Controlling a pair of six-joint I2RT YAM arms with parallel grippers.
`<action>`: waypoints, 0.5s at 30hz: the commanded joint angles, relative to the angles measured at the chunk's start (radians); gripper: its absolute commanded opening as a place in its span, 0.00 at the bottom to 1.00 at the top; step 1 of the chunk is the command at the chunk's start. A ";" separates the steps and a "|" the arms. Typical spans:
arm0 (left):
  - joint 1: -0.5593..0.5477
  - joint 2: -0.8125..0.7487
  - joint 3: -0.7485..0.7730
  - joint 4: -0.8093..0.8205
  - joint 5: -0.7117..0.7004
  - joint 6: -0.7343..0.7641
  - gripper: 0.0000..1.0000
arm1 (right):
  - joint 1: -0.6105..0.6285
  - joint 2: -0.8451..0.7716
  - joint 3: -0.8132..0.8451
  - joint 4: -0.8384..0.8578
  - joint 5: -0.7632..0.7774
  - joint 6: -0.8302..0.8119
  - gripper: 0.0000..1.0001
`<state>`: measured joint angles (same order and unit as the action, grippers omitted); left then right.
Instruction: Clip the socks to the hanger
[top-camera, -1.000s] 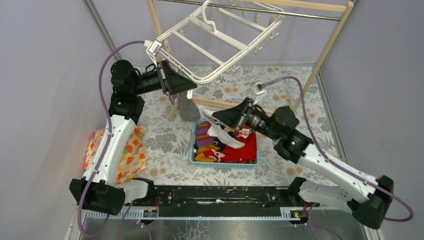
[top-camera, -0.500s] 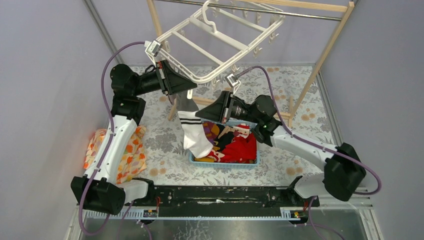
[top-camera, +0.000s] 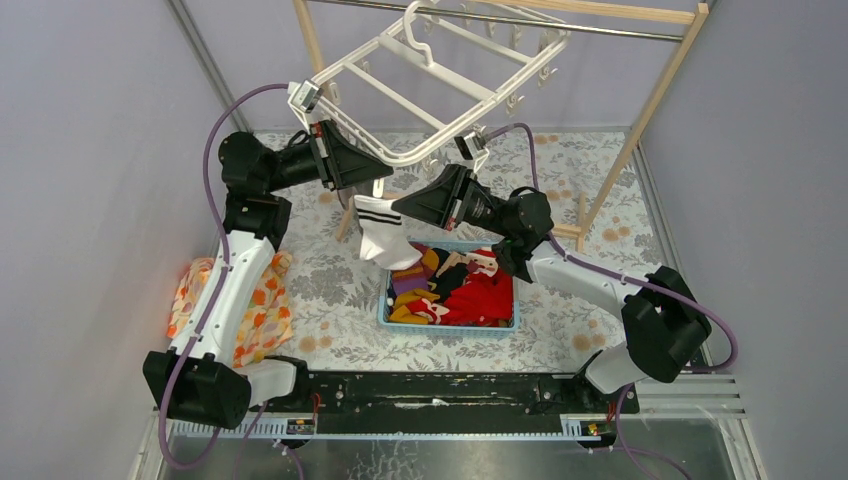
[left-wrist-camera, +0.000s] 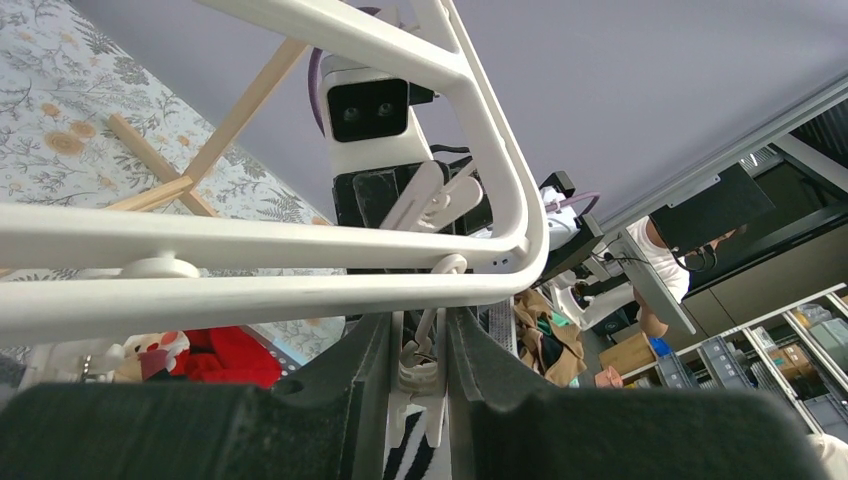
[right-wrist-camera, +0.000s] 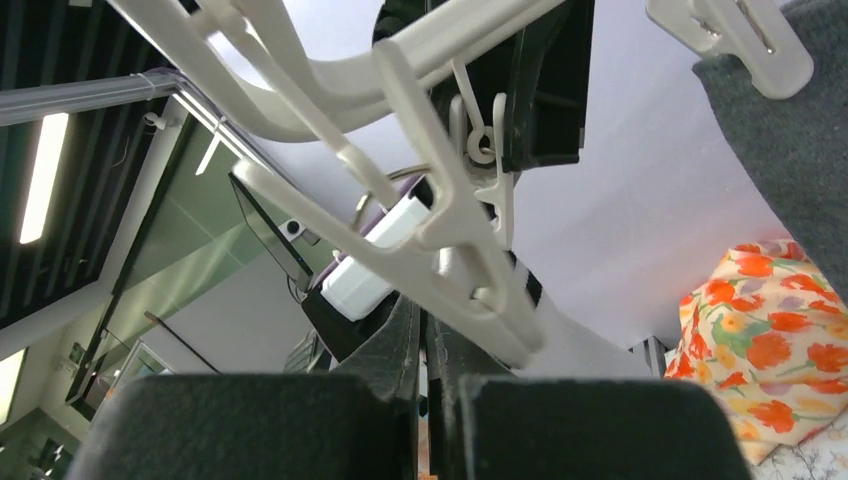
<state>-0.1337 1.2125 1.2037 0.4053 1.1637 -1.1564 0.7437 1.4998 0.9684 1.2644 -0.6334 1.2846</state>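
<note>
Hanger (top-camera: 420, 158) hangs tilted from the pole of the wooden rack (top-camera: 663, 85). Its near edge is dipped low, right at both arms' tips. Far edge is high, clips dangling free.

Left pincer (top-camera: 386, 173) comes in from the left under the near rail. In the left wrist view the fingers (left-wrist-camera: 365, 370) are drawn close on a clip (left-wrist-camera: 420, 365) that hangs from the rail, one finger on each side of it. Black stripes of cloth show just below.

Right pincer (top-camera: 398, 207) reaches in from the right, tip just beside the left one. Its fingers (right-wrist-camera: 405, 345) are pressed together, pinching the cuff of the striped sock (top-camera: 385, 240). The sock is whitish with black cuff bands. It hangs straight down from the grip, its toe end over the far-left corner of the basket (top-camera: 450, 327).

Right wrist view: hanger bars and clips crowd close above the fingers, and a grey sock (right-wrist-camera: 790, 140) hangs in another clip (right-wrist-camera: 735, 35) at upper right.

The basket holds red clothes (top-camera: 490, 295) and striped ones.

Open room: floral desk (top-camera: 330, 280) lies bare between the basket and the orange cloth (top-camera: 262, 300). A wider bare strip runs right of the basket to the wall. The rack's wooden foot bar runs across behind the basket. Walls close both sides. The tightest spot is under the hanger's near rail, where both tips, clip and cuff meet.
</note>
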 joint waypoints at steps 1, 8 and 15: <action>0.009 -0.004 -0.007 0.076 0.041 -0.028 0.00 | -0.010 -0.004 0.050 0.106 0.040 0.017 0.00; 0.008 -0.004 0.000 0.082 0.041 -0.037 0.00 | -0.012 -0.013 0.040 0.028 0.049 -0.027 0.00; 0.008 -0.005 -0.003 0.086 0.037 -0.042 0.00 | -0.010 -0.038 0.009 -0.034 0.068 -0.075 0.00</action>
<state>-0.1299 1.2125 1.2037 0.4290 1.1648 -1.1820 0.7422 1.5009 0.9699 1.2217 -0.5919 1.2549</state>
